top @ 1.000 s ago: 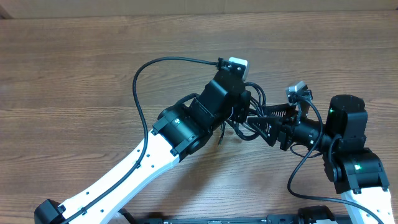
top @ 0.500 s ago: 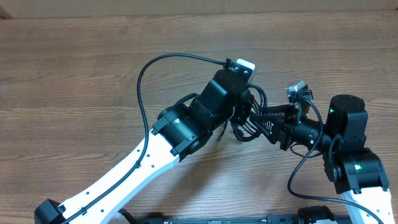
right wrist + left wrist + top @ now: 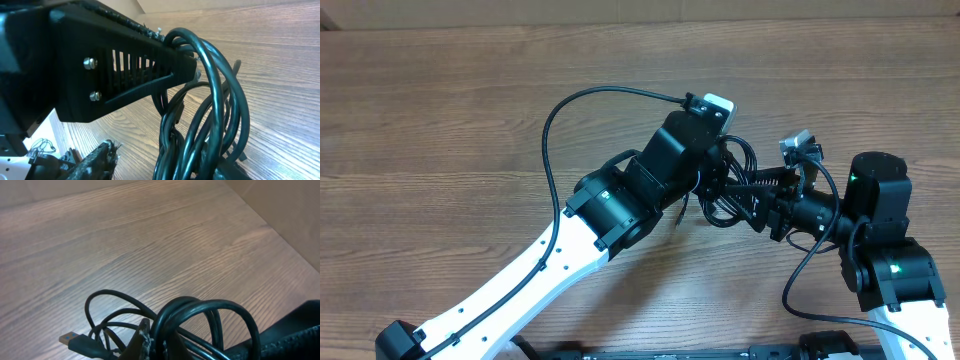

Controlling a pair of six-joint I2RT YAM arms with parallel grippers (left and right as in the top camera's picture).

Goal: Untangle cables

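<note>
while the cables [image 3: 728, 188] hang as one knot of black loops a little toward three o'clock from the middle of the table [image 3: 440, 120], the untangling looks barely begun. the left gripper [image 3: 708, 188] reaches in from seven o'clock and is clamped tight on the bundle at its nine o'clock side. its wrist view shows several loops bunched at the fingertips and standing up off the wood, with one plug end [image 3: 70, 340] poking out toward eight o'clock. the right gripper [image 3: 748, 196] comes in from the three o'clock side with its jaws partly apart. from its wrist camera the loops hang round the tip of the upper finger [image 3: 150, 70], while the lower finger [image 3: 102, 155] stands clear of them. i judge it is hooking rather than pinching, though i cannot tell for sure. no cord lies separate on the table, and every strand in view crosses the others. as i judge it, all the parting is left: working one loop free, drawing its plug through, and laying each cord apart.
</note>
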